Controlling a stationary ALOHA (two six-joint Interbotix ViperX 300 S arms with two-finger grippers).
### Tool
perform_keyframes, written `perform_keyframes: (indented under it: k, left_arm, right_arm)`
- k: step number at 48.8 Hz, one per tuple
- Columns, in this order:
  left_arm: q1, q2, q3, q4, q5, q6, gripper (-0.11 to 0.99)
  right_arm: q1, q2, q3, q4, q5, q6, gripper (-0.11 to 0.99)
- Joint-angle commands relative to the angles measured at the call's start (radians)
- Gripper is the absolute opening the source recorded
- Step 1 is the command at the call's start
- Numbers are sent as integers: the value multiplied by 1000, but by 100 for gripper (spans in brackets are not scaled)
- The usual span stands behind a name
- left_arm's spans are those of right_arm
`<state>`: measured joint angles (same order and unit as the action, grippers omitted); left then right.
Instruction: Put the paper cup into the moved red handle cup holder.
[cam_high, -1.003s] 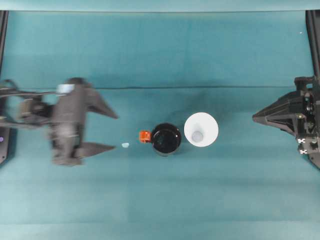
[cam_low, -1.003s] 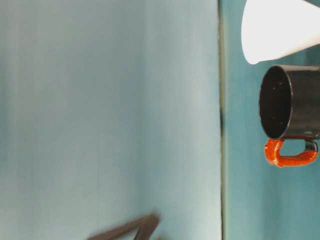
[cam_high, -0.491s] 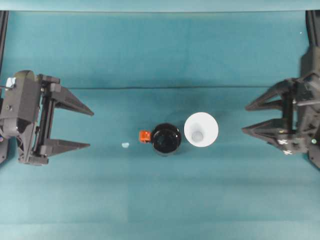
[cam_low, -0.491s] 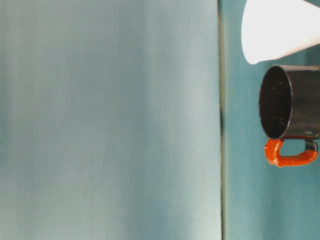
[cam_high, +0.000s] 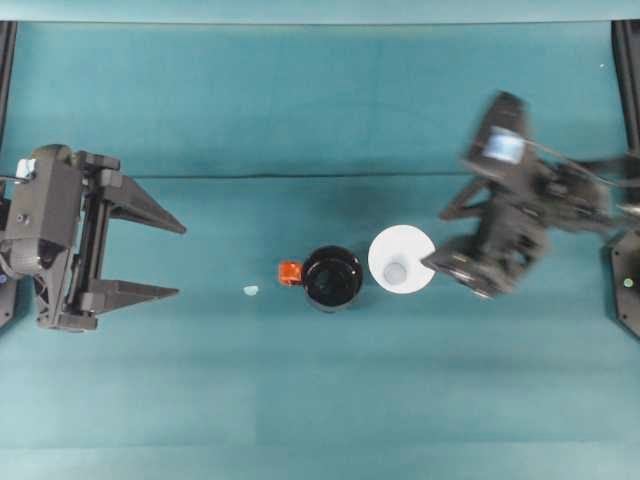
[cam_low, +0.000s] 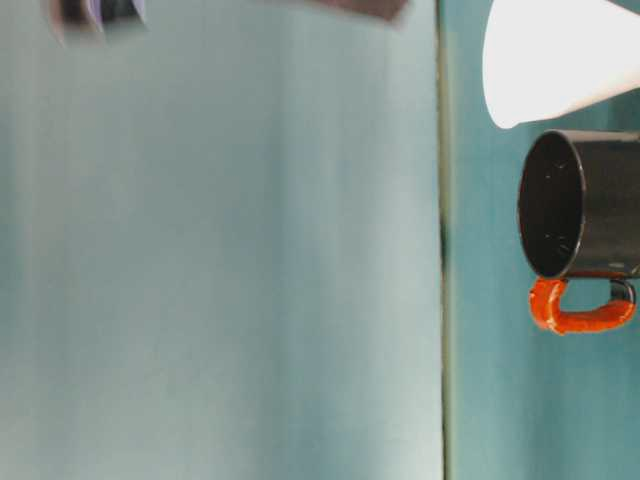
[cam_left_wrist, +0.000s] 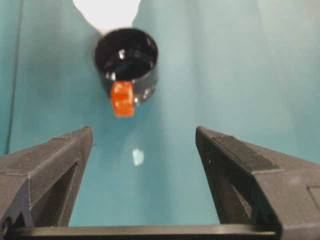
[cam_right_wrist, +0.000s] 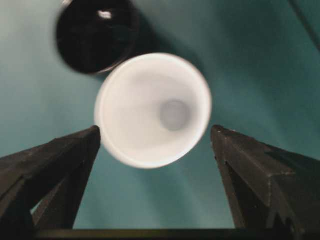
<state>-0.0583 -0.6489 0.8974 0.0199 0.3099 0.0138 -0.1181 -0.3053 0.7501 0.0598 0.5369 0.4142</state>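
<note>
Standing upright on the teal worktop (cam_high: 320, 400), the cup (cam_high: 402, 259) sits just beside the black holder (cam_high: 332, 278), on the side away from the holder's red handle (cam_high: 290, 272), which points toward the left pincer (cam_high: 178, 258). Right pincer (cam_high: 440, 240) is blurred in the overhead view but spread wide, one tip at the cup's rim; its wrist view shows the cup between the two tips, ungripped. Left pincer is wide, well apart from the holder, with a small pale speck (cam_high: 250, 290) between them.
</note>
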Motion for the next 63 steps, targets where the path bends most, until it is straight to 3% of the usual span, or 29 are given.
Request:
perform_keyframes:
  k: [1, 7, 18, 24, 35, 47, 50, 63]
  left_arm:
    - [-2, -5, -9, 2, -5, -2, 90]
    - [-2, -5, -3, 2, -5, -2, 90]
    - [-2, -6, 3, 2, -5, -2, 90]
    - [3, -3, 6, 2, -5, -2, 90]
    - [9, 0, 8, 2, -5, 0, 90]
    - [9, 2, 11, 2, -5, 0, 90]
    - [9, 2, 12, 2, -5, 0, 90]
    - [9, 2, 12, 2, -5, -2, 90]
  right_arm:
    - [-17, 71, -75, -2, 74, 6, 94]
    - [-26, 146, -117, -3, 123, 6, 94]
    - [-32, 230, -124, -3, 121, 8, 94]
    - [-35, 252, -124, -3, 121, 9, 94]
    - [-60, 284, -121, -3, 123, 9, 94]
    - [-64, 307, -126, -2, 121, 9, 91]
    - [-63, 314, -124, 3, 121, 11, 84]
    - [-57, 321, -129, 11, 123, 14, 13]
